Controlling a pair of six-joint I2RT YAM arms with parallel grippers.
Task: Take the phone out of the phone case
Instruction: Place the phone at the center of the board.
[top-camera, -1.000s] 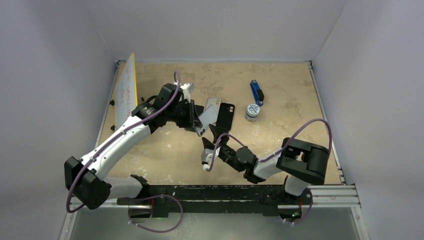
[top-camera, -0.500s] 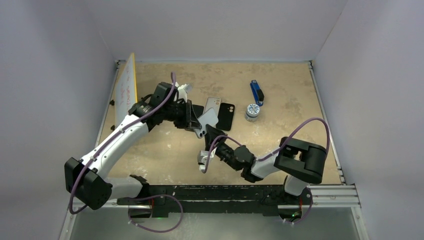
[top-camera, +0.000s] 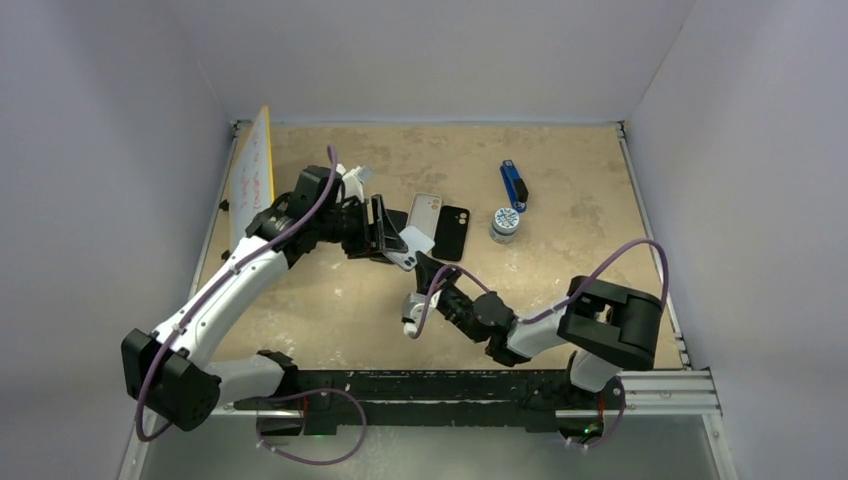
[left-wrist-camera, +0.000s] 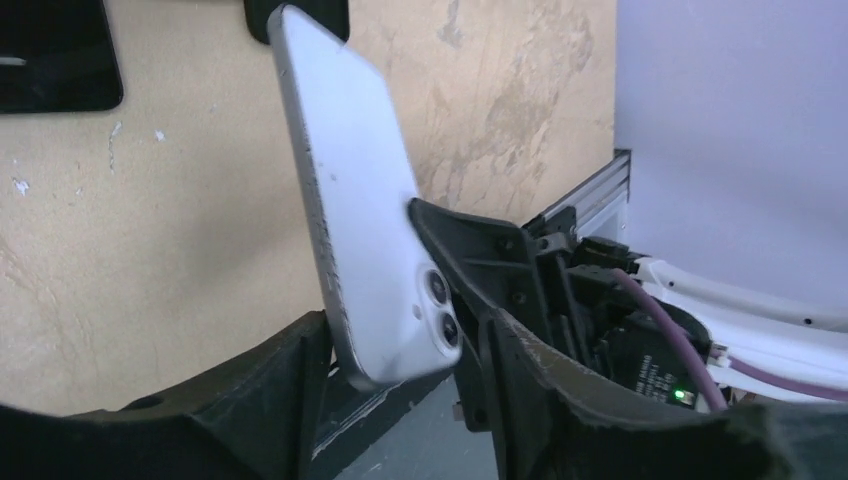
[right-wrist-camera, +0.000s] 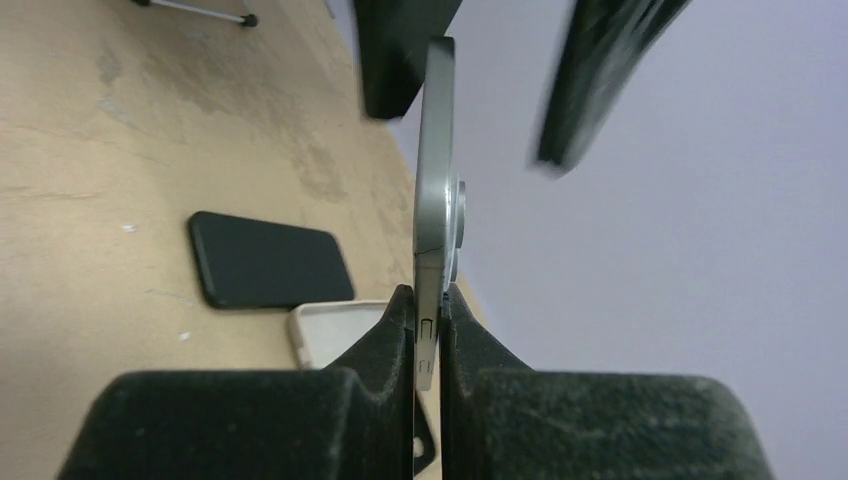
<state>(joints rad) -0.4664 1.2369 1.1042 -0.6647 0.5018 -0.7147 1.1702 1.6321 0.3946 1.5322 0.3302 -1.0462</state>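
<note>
1. The phone (left-wrist-camera: 360, 200), bare and silver, hangs tilted in the air above the middle of the bench (top-camera: 560, 290), touching neither of the cases lying there.
2. The right gripper (right-wrist-camera: 428, 300) pinches the phone's thin lower edge, its jaws closed tight on the metal. A second ago they stood wide apart below the phone.
3. The left gripper (top-camera: 392, 240), clamped on the phone a second ago, now has its jaws parted. The camera end of the phone sits loosely between them, and the right wrist view shows one finger blurred and well clear.
4. The phone is therefore changing hands, and the right arm alone appears to carry it.
5. A pale case (top-camera: 425, 210), rim up, and a black case (top-camera: 452, 232) lie flat side by side just beyond the phone, toward the far edge. Which of them held the phone cannot be told.
6. With the phone free of both cases, the removal itself looks done. What likely remains is for the left arm to back away and the phone to be set down.
7. Off to the right of the cases stand a small round tin (top-camera: 505, 223) and a blue gadget (top-camera: 513, 185), and a white board (top-camera: 255, 180) leans at the left edge.
</note>
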